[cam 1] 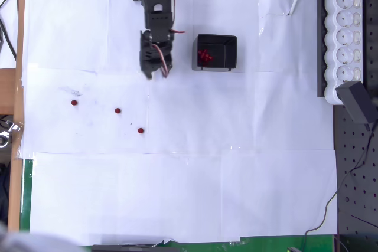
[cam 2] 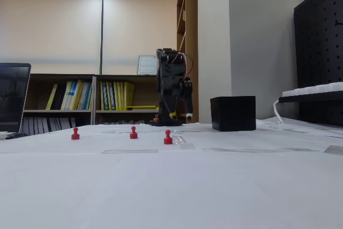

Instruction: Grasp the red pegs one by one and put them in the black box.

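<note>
Three red pegs lie loose on the white paper: one (cam 1: 74, 102) at the left, one (cam 1: 117, 111) in the middle and one (cam 1: 140, 130) nearest the centre. The fixed view shows them standing upright (cam 2: 75, 133), (cam 2: 133, 132), (cam 2: 168, 137). The black box (cam 1: 216, 52) stands right of the arm and holds a few red pegs (cam 1: 204, 57) in its left part; the fixed view shows its dark side (cam 2: 233, 113). My gripper (cam 1: 156, 72) hangs left of the box, well above the loose pegs in the picture. Its fingers stand slightly apart with nothing between them.
A white power strip (cam 1: 345, 33) with a black adapter (cam 1: 359, 101) lies along the right edge, beside a black pegboard (cam 1: 354, 175). The table's wooden edge runs down the left side. In the fixed view, bookshelves (cam 2: 102, 97) stand behind the table.
</note>
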{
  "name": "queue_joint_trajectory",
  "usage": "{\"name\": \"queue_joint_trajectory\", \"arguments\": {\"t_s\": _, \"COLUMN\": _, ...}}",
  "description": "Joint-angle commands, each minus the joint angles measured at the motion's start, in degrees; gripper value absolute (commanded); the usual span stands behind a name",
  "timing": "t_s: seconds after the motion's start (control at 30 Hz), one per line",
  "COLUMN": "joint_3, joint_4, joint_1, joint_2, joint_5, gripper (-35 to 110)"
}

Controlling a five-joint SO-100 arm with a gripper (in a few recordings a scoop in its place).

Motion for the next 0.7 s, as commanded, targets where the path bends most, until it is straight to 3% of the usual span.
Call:
{"name": "queue_joint_trajectory", "arguments": {"t_s": 0.0, "joint_3": -1.4, "joint_4": -21.6, "joint_1": -0.8, "joint_2": 4.0, "joint_5": -3.5, "gripper": 14}}
{"name": "queue_joint_trajectory", "arguments": {"t_s": 0.1, "joint_3": -4.2, "joint_4": -32.5, "joint_1": 0.4, "joint_2": 8.7, "joint_5": -4.7, "gripper": 15}}
{"name": "queue_joint_trajectory", "arguments": {"t_s": 0.23, "joint_3": -4.5, "joint_4": -39.0, "joint_1": 2.9, "joint_2": 14.3, "joint_5": -5.1, "gripper": 17}}
{"name": "queue_joint_trajectory", "arguments": {"t_s": 0.67, "joint_3": 9.3, "joint_4": -46.1, "joint_1": 7.1, "joint_2": 33.8, "joint_5": -4.2, "gripper": 17}}
